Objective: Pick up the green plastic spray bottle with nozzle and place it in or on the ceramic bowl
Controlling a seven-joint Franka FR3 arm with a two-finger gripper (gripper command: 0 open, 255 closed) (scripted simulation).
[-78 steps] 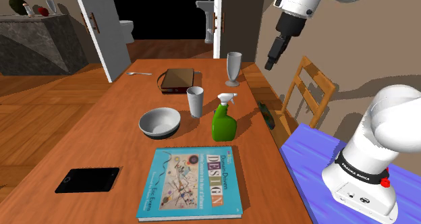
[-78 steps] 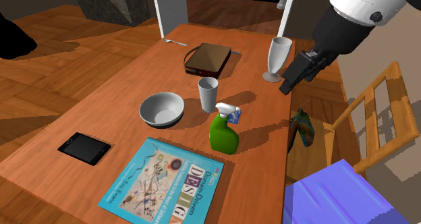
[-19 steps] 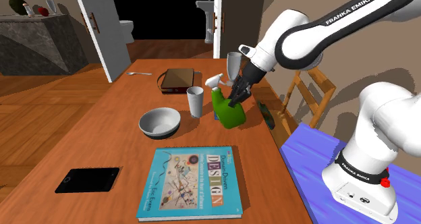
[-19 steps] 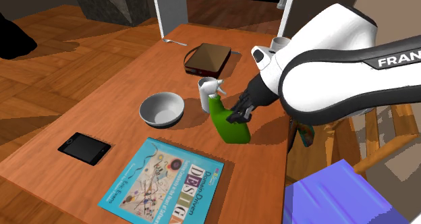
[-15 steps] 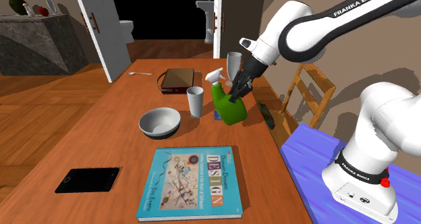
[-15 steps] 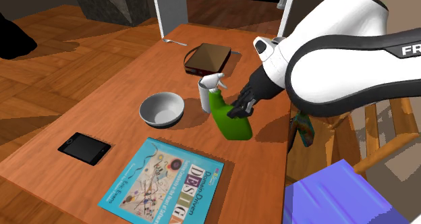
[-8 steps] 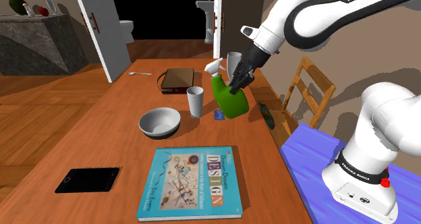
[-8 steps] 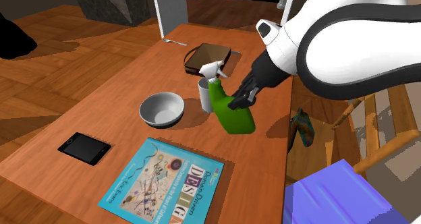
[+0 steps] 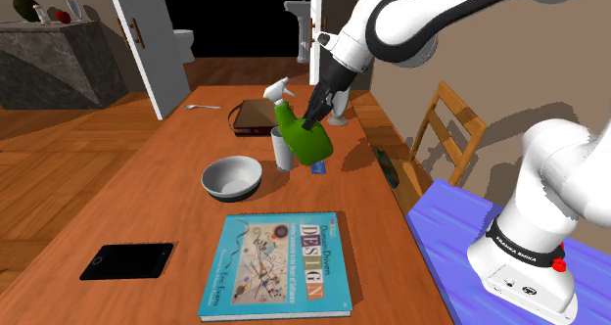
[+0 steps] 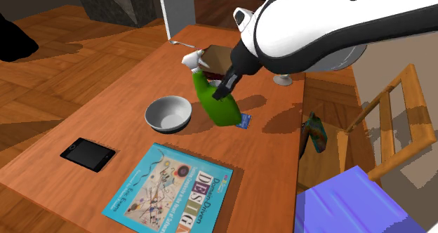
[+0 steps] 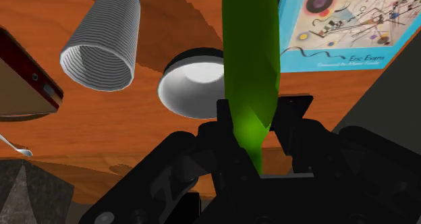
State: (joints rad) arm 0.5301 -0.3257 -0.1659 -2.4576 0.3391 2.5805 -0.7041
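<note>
The green spray bottle [image 9: 304,140] with a white nozzle hangs tilted in the air above the table, clasped by my black gripper [image 9: 315,116], which is shut on its upper body. From across, the green spray bottle [image 10: 219,105] in my gripper [image 10: 223,89] is just to the second exterior view's right of the grey bowl [image 10: 168,114]. The bowl [image 9: 232,177] rests empty on the table, lower left of the bottle in the shoulder view. Along the gripper, the green spray bottle [image 11: 250,61] runs between my fingers, with the bowl [image 11: 193,88] below and beside it.
A ribbed grey cup [image 9: 283,149] stands right beside the bottle, a stemmed glass [image 9: 340,108] behind the arm. A brown box [image 9: 257,116], a blue book [image 9: 279,265], a black tablet [image 9: 127,261] and a small blue card [image 10: 244,122] lie on the wooden table [image 9: 166,191]. A wooden chair [image 9: 446,127] stands beside it.
The gripper has carried the bottle higher and toward the shoulder view's left, from beside the stemmed glass to over the ribbed cup, nearer the bowl. The small blue card on the table is uncovered.
</note>
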